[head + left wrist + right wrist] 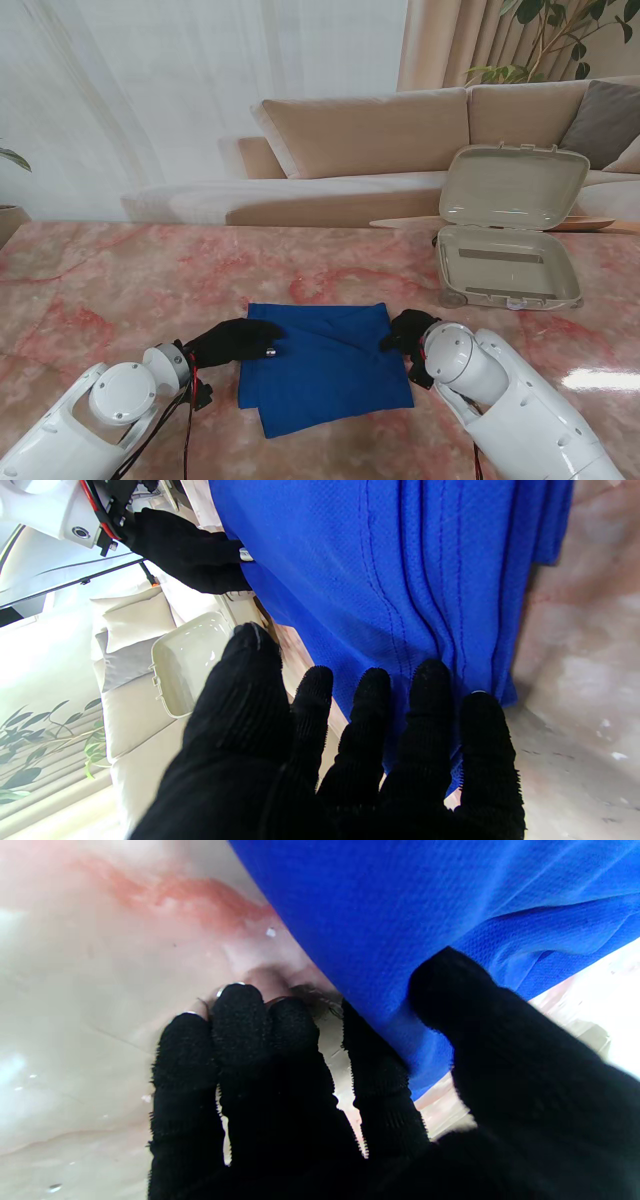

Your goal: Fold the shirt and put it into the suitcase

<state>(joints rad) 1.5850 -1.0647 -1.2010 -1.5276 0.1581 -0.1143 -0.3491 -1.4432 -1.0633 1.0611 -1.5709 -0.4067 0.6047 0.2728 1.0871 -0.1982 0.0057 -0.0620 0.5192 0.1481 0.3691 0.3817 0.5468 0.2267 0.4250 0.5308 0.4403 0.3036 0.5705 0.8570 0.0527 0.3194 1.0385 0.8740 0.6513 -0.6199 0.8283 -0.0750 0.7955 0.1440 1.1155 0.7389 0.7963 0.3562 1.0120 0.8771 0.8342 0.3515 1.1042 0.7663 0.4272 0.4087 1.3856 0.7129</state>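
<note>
— Where is our shirt (pixel 325 365)?

— It lies folded on the tabletop (pixel 120 290), right between our hands. The open suitcase (pixel 508 262) sits farther from us, on the right.

— Which hand is closer to the suitcase?

— Our right hand (pixel 408 333). It pinches the shirt's right edge with thumb and finger. Our left hand (pixel 235 342) hovers over the left edge, fingers (pixel 425 700) spread, holding nothing.

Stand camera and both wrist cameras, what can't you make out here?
- Stand view: right robot hand mostly hidden behind its own wrist.
- Left wrist view: whether the left robot hand grips the shirt; its fingers cover the edge.
- Stand view: suitcase interior, too small for detail.
</note>
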